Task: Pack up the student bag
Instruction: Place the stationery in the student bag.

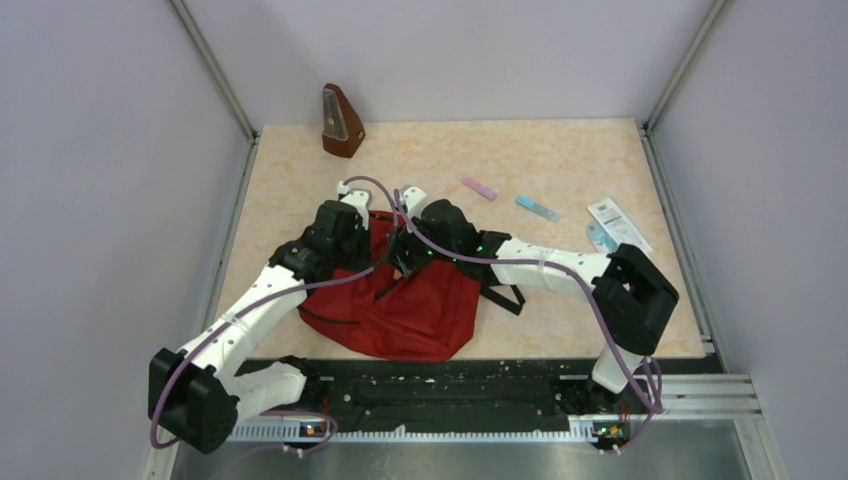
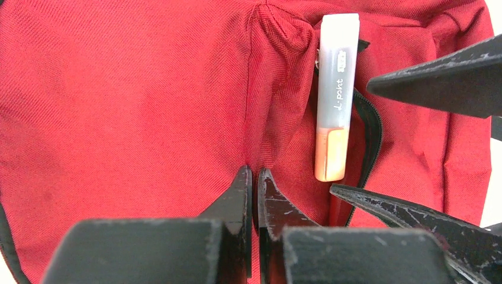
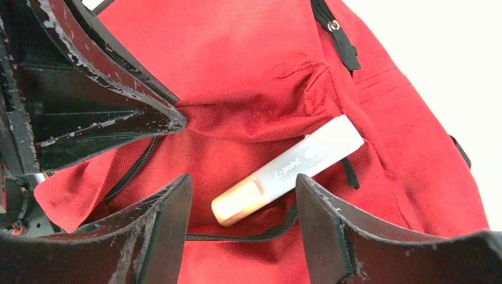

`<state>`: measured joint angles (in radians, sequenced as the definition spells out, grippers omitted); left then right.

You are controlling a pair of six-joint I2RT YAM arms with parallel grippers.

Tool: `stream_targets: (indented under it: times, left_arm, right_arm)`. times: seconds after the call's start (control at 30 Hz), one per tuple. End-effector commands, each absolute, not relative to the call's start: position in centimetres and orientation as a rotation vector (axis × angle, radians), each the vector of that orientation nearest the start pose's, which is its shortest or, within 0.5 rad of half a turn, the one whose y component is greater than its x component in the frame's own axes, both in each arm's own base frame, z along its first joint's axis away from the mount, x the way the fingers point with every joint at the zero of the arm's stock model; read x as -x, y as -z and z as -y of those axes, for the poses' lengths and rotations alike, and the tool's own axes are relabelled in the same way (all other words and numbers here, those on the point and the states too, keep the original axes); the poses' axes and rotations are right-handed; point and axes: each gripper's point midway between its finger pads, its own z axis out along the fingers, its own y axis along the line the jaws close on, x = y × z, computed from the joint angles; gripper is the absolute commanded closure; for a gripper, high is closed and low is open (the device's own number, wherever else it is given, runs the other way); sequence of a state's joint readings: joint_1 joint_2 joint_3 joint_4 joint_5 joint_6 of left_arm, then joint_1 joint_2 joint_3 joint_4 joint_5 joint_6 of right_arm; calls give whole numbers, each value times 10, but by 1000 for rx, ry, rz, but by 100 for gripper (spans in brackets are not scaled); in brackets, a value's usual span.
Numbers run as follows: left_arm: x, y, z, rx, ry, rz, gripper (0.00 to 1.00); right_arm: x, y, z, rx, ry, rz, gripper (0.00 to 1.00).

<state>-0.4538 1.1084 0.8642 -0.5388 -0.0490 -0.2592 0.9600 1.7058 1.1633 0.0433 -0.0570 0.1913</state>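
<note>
The dark red student bag (image 1: 410, 305) lies near the table's front edge, its zipper open. My left gripper (image 2: 253, 171) is shut on a pinched fold of the bag's fabric (image 2: 118, 89) beside the opening and holds it up. An orange highlighter with a grey body (image 2: 336, 97) lies in the open zipper mouth. My right gripper (image 3: 243, 178) is open, its two fingers on either side of the highlighter (image 3: 290, 168), not touching it. In the top view both grippers meet over the bag's far end, the left (image 1: 383, 240) beside the right (image 1: 405, 252).
A brown metronome (image 1: 341, 122) stands at the back left. A pink marker (image 1: 478, 188), a blue marker (image 1: 537, 207) and a white packet (image 1: 617, 222) lie on the table to the right of the bag. A black strap (image 1: 505, 295) trails under the right arm.
</note>
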Motion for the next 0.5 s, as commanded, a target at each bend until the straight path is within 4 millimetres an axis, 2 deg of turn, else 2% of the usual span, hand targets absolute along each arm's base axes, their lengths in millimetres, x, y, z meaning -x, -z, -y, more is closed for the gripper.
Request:
stream_targets:
  times: [0.0,0.13,0.27,0.47]
  left_arm:
    - [-285,-170,139,-197,320,-2270,100]
    - [-284,-169,140,-198,324,-2273,100]
    - [-284,-169,140,-197,324,-2273,100]
    - [-284,-169,142,-203,333,-2275,100]
  right_arm:
    - [-278,-169,-421,838,-719,-1922,36]
    - [-299,-166,-420,779,-641,-1946,36]
    - [-322,-159,-415,695,-643,-1982,35]
    - [-338,-157,-420,723,-655,-1943,35]
